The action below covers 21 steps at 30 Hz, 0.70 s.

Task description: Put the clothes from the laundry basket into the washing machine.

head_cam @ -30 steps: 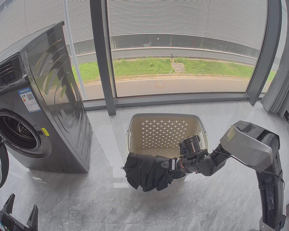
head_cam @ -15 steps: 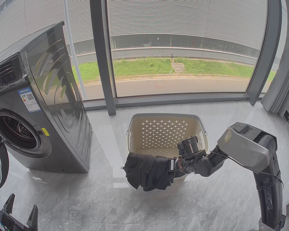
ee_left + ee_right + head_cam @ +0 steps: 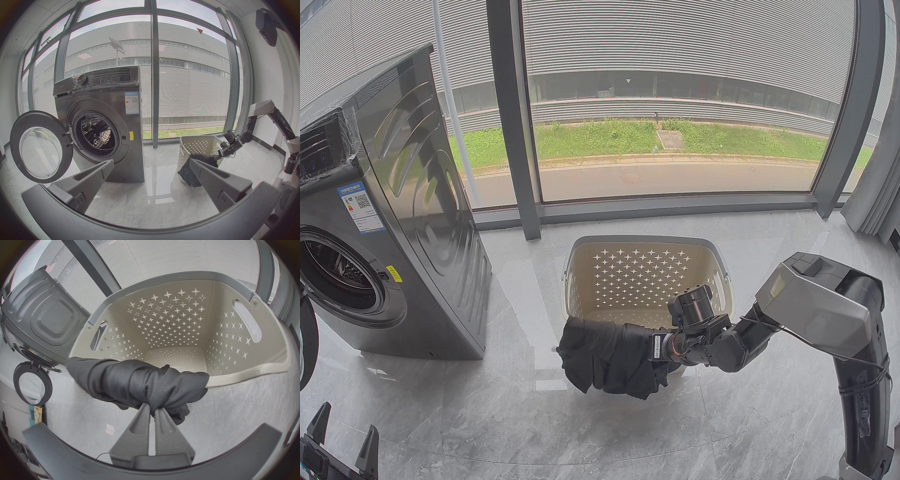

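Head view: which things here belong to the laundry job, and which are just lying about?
Belongs to the job:
black garment, hanging over the basket's near rim
laundry basket
washing machine, its door open
right gripper, shut on the garment

Just there:
window frame
grey curtain
left gripper, open and empty

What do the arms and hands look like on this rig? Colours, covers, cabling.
Right arm: black tubes, an angular silver-grey elbow cover, loose black cables alongside, a white label at the wrist. Right hand: two dark grey tapered fingers. Left hand: two dark grey wedge fingers with textured pads.
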{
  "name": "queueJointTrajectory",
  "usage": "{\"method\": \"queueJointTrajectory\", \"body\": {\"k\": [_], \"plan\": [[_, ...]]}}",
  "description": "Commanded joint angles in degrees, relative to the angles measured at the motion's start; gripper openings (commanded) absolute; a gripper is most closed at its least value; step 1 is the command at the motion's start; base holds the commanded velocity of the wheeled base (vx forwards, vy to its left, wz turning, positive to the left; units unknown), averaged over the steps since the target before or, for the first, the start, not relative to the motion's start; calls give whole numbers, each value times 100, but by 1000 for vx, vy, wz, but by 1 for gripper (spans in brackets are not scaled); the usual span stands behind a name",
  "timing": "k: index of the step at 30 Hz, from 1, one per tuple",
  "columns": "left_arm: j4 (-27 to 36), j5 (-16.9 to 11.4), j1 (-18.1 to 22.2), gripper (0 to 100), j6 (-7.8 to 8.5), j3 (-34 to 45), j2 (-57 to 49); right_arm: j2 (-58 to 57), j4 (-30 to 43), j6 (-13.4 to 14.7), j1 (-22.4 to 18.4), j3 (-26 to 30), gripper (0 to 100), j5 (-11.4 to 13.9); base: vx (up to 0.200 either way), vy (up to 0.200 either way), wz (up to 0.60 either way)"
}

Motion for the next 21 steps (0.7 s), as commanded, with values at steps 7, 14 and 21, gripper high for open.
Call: {"method": "queueJointTrajectory", "body": {"k": [7, 14, 21], "plan": [[-1, -7, 0, 100, -4, 101, -93, -652, -10, 25, 158, 435, 0, 7, 0, 0, 0], [-1, 2, 0, 100, -4, 101, -93, -546, -142, -18, 131, 435, 0, -1, 0, 0, 0], [-1, -7, 0, 100, -4, 101, -93, -379, -142, -18, 131, 426, 0, -10, 0, 0, 0]]}}
